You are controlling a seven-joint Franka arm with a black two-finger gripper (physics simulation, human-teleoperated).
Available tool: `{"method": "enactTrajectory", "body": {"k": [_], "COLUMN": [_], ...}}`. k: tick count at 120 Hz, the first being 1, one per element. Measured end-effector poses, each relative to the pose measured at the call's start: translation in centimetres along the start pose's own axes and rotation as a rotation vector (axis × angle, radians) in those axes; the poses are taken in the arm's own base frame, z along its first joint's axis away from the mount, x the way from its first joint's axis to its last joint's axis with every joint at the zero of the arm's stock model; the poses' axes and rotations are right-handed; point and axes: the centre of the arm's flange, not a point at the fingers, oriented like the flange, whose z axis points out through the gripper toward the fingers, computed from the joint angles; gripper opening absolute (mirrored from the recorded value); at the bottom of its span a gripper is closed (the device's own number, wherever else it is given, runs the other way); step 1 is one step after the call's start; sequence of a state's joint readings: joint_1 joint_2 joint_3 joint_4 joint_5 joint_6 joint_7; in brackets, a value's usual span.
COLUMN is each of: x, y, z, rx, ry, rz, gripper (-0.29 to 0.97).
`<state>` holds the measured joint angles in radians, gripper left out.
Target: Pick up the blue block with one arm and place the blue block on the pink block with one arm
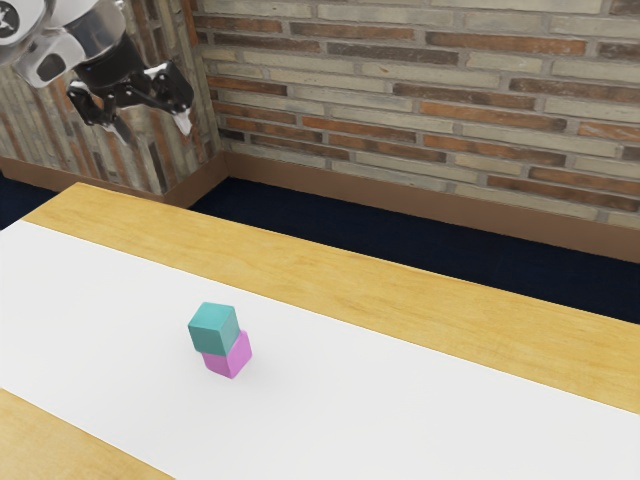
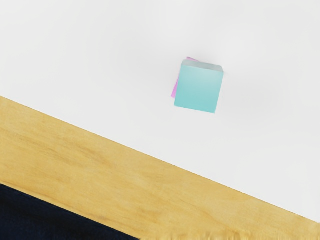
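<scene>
Blue block (image 1: pixel 213 326) sits skewed atop the pink block (image 1: pixel 232 358) on our white mat (image 1: pixel 400 400), brick wall (image 1: pixel 450 100) behind; our claw (image 1: pixel 151 126) hangs high, spread apart.

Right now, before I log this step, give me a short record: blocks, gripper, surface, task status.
blue block: resting on the pink block, slightly offset, so a pink edge shows beside it
pink block: on the white strip of the table
gripper: open, empty, high above the table, toward the exterior view's upper left of the blocks
task status: stack looks done
</scene>
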<state>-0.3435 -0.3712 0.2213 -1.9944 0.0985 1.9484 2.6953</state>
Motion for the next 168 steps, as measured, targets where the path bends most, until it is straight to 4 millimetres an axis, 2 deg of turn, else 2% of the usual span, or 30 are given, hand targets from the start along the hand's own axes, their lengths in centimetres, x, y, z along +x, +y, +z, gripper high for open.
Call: {"method": "enactTrajectory", "body": {"k": [6,9,12,15,20,26,32,50,61,73,77,85,90,98,104,114,125,168], "x": [-1.0,-2.0,-2.9,-3.3,-3.6,-3.6,-3.2,-1.8,-0.9,-0.3,-0.9,-3.7,-4.3,-5.8,-6.1,-6.1,-5.4,-5.2], "y": [1.3,2.2,4.2,6.3,10.4,14.4,16.4,18.6,21.1,21.6,20.7,17.4,16.0,14.0,13.2,13.1,13.8,14.2], "z": [-6.4,-10.6,-15.0,-18.4,-21.3,-22.4,-22.4,-22.5,-24.4,-25.9,-25.2,-20.2,-18.3,-13.7,-12.0,-11.0,-10.2,-9.6], "rx": [-0.008,-0.009,-0.006,-0.006,-0.020,-0.048,-0.076,-0.131,-0.130,-0.121,-0.130,-0.227,-0.261,-0.360,-0.399,-0.430,-0.444,-0.451], "ry": [-0.047,-0.095,-0.146,-0.180,-0.196,-0.174,-0.142,-0.076,-0.077,-0.088,-0.078,-0.003,0.029,0.094,0.116,0.135,0.157,0.146], "rz": [-0.088,-0.145,-0.221,-0.298,-0.433,-0.572,-0.671,-0.863,-0.989,-1.078,-1.095,-1.114,-1.126,-1.146,-1.164,-1.202,-1.242,-1.340], "gripper": [0.68,0.68,0.68,0.68,0.68,0.68,0.68,0.68,0.68,0.68,0.68,0.68,0.68,0.68,0.68,0.68,0.68,0.68]}}
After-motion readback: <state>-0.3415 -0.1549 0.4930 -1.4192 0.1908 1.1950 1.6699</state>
